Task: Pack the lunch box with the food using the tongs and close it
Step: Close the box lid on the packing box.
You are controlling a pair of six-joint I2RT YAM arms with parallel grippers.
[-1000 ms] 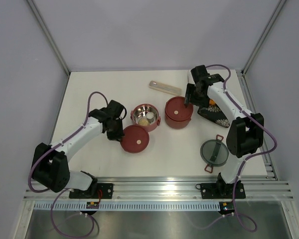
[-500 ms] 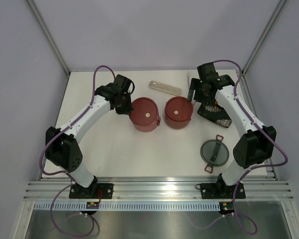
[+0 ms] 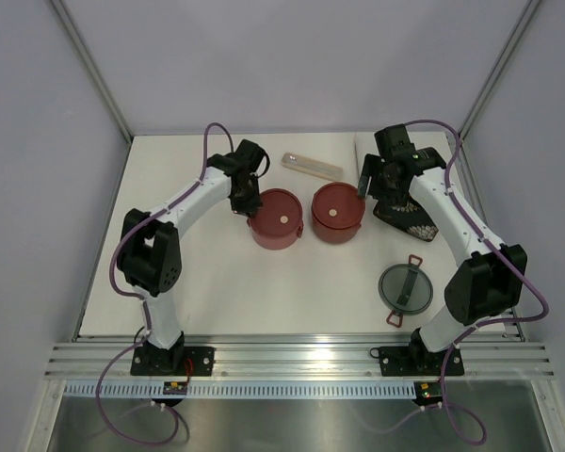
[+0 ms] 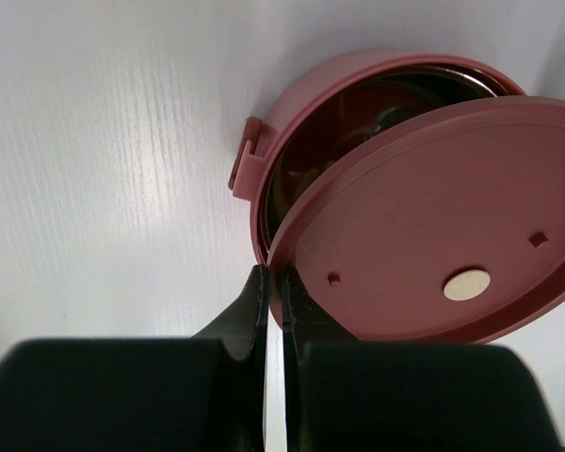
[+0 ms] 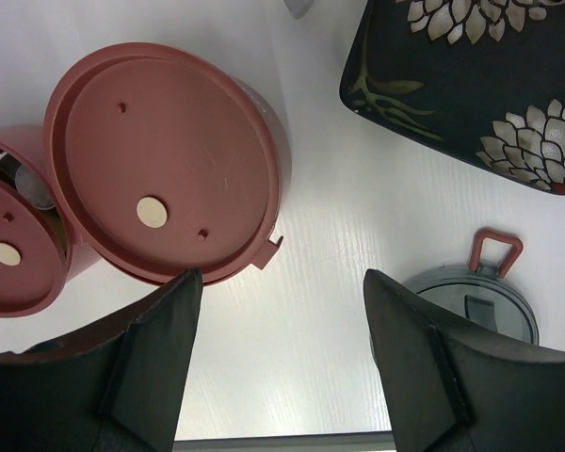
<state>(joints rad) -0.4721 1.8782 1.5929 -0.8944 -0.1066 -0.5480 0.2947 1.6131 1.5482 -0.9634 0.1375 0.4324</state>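
The lunch box's two maroon bowls stand side by side mid-table. My left gripper [image 4: 273, 278] [image 3: 246, 201] is shut on the near-left rim of a flat maroon disc lid [image 4: 424, 245], held tilted over the left bowl [image 4: 287, 122] [image 3: 277, 218], whose steel inside shows behind it. The right bowl [image 3: 337, 213] [image 5: 160, 169] wears its lid. My right gripper [image 5: 281, 282] [image 3: 369, 184] hangs open and empty just right of that bowl. The grey top lid [image 3: 405, 287] [image 5: 476, 301] lies at the front right. The tongs are out of view; some food shows through the gap in the left bowl.
A black patterned tray [image 3: 407, 218] [image 5: 471, 85] lies right of the bowls, partly under my right arm. A long pale beige cutlery case [image 3: 312, 166] lies behind the bowls. Walls close in the back and both sides.
My left arm has carried the disc lid from the table in front up over the left bowl. My right gripper has drawn back from the right bowl's lid.
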